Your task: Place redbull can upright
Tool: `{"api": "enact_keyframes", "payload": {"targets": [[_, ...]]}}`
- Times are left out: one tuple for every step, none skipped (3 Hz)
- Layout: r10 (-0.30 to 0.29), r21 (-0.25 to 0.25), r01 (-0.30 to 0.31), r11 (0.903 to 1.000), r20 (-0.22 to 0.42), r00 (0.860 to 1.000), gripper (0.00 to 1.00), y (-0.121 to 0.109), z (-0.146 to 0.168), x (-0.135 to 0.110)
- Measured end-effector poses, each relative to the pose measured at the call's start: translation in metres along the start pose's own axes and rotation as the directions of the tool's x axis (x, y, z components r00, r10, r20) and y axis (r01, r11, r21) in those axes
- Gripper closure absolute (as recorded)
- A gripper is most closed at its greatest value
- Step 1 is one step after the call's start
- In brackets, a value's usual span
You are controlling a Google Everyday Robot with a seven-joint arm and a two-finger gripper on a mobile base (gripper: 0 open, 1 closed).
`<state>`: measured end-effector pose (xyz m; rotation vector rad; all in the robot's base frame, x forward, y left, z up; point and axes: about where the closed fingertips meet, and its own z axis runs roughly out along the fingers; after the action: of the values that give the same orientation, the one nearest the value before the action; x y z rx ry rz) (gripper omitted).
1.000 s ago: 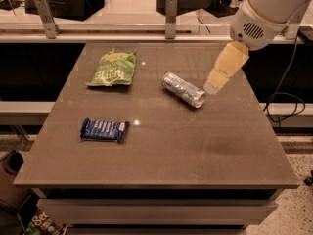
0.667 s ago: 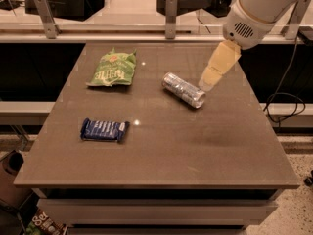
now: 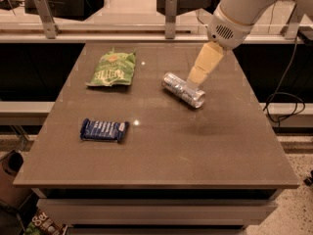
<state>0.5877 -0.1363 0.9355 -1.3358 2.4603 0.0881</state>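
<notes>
The redbull can [image 3: 183, 89], slim and silver, lies on its side on the brown table [image 3: 161, 151], right of the middle, running from upper left to lower right. My gripper [image 3: 197, 75], with cream-coloured fingers, hangs from the white arm at the upper right and points down-left. Its tip is above the can's right half, clear of it or touching it; I cannot tell which.
A green chip bag [image 3: 113, 69] lies flat at the table's back left. A blue wrapped bar [image 3: 104, 129] lies at the front left. A counter with dark boxes and metal posts runs behind the table. A cable hangs at the right.
The arm and gripper have moved left and slightly down, so the tip now sits over the can instead of beside its right end. The can has not moved.
</notes>
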Motion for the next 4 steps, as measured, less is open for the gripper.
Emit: {"api": "enact_keyframes", "payload": {"targets": [[0.013, -0.014, -0.013, 0.9998, -0.027, 1.000, 0.00, 0.000, 0.016, -0.011], [0.026, -0.028, -0.028, 0.9992, -0.055, 0.998, 0.00, 0.001, 0.031, -0.020], [0.054, -0.046, -0.059, 0.9972, -0.086, 0.995, 0.00, 0.000, 0.049, -0.025], [0.118, -0.051, -0.123, 0.9911, -0.099, 0.988, 0.00, -0.002, 0.061, -0.022]]}}
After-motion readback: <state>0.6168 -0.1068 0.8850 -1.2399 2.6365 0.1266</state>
